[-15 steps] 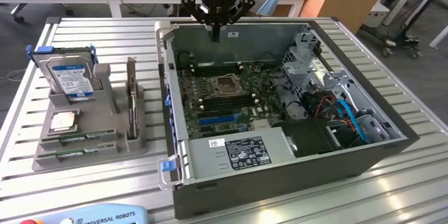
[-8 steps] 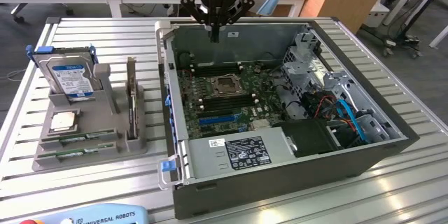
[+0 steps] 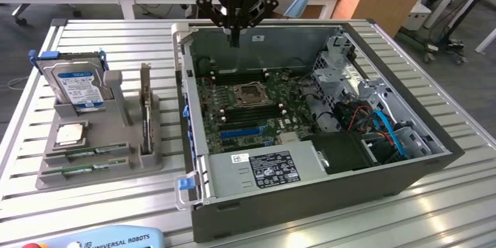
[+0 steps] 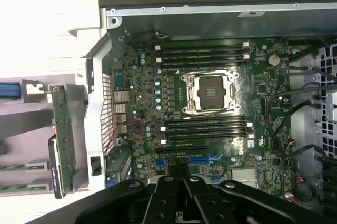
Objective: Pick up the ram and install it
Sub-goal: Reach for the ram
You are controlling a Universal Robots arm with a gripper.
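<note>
Two green ram sticks [image 3: 87, 154] [image 3: 80, 171] lie in the front slots of a grey holder [image 3: 116, 164] on the exterior view's left. In the wrist view their ends [image 4: 16, 167] show beside the case. My gripper [image 3: 233, 41] hangs over the far part of the open computer case [image 3: 310, 196], well away from the ram, with its thin black fingers shut together and nothing between them. In the wrist view the gripper [image 4: 179, 172] points down at the motherboard [image 4: 142, 92], whose black memory slots [image 4: 202, 53] [image 4: 208, 129] flank the processor socket [image 4: 209, 92].
The holder also carries a silver-and-blue hard drive [image 3: 78, 85], a square processor chip [image 3: 69, 135] and an upright card [image 3: 145, 100]. Inside the case are a drive cage [image 3: 341, 68], cables [image 3: 387, 129] and a power supply [image 3: 263, 169]. A teach pendant [image 3: 101, 239] lies at the front.
</note>
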